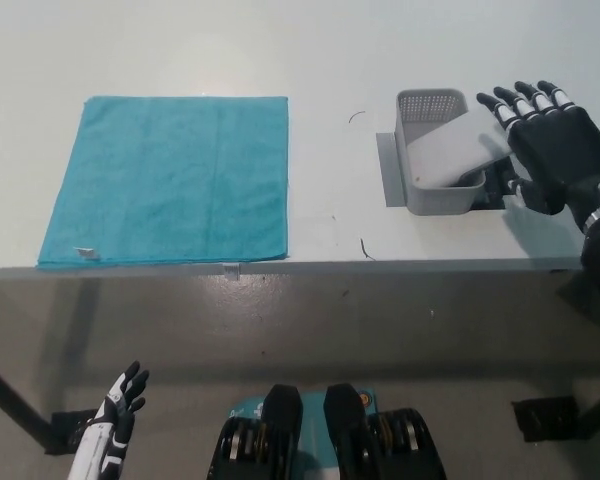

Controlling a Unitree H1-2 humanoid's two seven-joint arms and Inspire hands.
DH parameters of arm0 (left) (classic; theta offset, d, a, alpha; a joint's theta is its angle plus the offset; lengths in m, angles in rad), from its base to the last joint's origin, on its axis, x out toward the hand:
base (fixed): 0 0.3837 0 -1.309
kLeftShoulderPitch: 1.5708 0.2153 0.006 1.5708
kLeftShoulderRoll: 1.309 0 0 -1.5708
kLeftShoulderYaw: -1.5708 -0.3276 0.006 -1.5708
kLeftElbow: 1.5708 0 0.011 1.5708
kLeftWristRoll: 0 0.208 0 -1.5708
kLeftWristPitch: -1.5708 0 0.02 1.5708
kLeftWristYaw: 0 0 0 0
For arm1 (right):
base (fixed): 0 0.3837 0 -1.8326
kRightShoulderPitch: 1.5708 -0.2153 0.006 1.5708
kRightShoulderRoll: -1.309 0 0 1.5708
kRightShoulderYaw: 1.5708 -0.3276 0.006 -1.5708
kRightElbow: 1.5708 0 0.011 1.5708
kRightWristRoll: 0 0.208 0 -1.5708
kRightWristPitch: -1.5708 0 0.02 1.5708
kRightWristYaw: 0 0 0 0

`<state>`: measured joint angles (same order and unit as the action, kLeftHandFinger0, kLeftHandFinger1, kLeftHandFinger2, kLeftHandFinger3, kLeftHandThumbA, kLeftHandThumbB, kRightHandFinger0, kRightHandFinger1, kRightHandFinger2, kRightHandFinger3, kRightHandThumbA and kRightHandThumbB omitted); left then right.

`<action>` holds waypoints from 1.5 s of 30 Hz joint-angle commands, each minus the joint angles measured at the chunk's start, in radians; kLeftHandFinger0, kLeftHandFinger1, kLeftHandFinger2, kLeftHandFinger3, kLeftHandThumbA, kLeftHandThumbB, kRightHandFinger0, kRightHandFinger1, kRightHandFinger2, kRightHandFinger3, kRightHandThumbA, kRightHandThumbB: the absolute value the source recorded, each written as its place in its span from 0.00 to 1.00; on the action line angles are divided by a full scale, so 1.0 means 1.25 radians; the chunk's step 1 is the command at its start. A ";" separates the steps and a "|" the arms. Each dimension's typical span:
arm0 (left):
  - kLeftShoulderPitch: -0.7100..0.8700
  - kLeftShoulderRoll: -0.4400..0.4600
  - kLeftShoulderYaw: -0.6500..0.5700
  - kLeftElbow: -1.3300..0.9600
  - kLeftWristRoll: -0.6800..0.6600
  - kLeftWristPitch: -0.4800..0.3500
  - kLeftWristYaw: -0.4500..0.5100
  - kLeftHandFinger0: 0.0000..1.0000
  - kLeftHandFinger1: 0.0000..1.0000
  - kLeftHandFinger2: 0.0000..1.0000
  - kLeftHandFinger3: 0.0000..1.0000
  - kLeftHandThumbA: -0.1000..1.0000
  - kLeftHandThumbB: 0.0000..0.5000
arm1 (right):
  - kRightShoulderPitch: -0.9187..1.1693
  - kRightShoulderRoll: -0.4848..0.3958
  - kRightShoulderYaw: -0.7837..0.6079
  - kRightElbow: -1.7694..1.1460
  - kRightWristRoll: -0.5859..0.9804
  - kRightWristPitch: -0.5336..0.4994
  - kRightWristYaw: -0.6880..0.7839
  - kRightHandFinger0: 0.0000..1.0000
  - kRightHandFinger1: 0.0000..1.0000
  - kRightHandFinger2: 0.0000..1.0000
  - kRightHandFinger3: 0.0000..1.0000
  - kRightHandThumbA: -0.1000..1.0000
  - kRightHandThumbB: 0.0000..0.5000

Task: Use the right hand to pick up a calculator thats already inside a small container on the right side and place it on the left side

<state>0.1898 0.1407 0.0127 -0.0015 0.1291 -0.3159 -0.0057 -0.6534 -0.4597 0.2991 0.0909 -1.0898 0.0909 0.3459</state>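
Black right hand point(552, 145) hovered over the right end of the table point(330, 60), back of the hand turned up toward the camera, wrist trailing off toward the lower right edge of the view. Fingers point(525, 101) spread apart and stretched away from the robot, reaching over the far right end of the calculator point(448, 152); thumb tucked low beside the basket's right side. Nothing closed around the calculator; whether the palm touched it could not be told, since the hand covered that end. Calculator lay tilted inside the basket point(435, 165), one end down in the near part of the basket, the other end raised over the right rim and hidden under the hand. Basket, small, grey and perforated, stood on a grey plate point(389, 172) near the table's front edge on the right side. Teal cloth point(170, 180) lay flat on the left side of the table, well apart from the basket, a small white tag at its near left corner. White left hand point(113, 422) rested low at the lower left of the view, below the table's edge, fingers loosely apart and holding nothing.
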 commanded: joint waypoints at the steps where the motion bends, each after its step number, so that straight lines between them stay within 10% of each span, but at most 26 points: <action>1: 0.007 0.011 0.009 -0.012 0.001 -0.030 0.006 1.00 1.00 1.00 1.00 1.00 0.40 | -0.049 -0.033 -0.015 -0.054 -0.002 0.033 0.060 1.00 1.00 1.00 1.00 0.72 1.00; 13: 0.011 0.011 0.009 -0.013 -0.010 -0.030 0.001 1.00 1.00 1.00 1.00 1.00 0.39 | -0.070 -0.035 -0.002 -0.002 -0.030 0.024 -0.012 1.00 1.00 1.00 1.00 0.65 1.00; 24: 0.010 0.012 0.010 -0.007 -0.006 -0.035 0.004 1.00 1.00 1.00 1.00 1.00 0.39 | -0.122 -0.009 0.044 0.134 -0.055 0.023 -0.080 1.00 1.00 1.00 1.00 0.73 1.00; 28: 0.012 0.011 0.008 -0.009 -0.025 -0.031 -0.005 1.00 1.00 1.00 1.00 1.00 0.38 | -0.135 0.004 0.055 0.152 -0.061 0.044 -0.074 1.00 1.00 1.00 1.00 1.00 0.94; 45: 0.021 0.005 0.004 -0.010 -0.019 -0.033 0.000 1.00 1.00 1.00 1.00 1.00 0.38 | -0.205 0.042 0.095 0.315 -0.040 0.026 -0.138 1.00 1.00 1.00 1.00 1.00 1.00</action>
<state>0.2042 0.1402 0.0123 0.0019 0.1181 -0.3166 -0.0064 -0.8198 -0.4087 0.4084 0.4397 -1.1361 0.1295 0.2691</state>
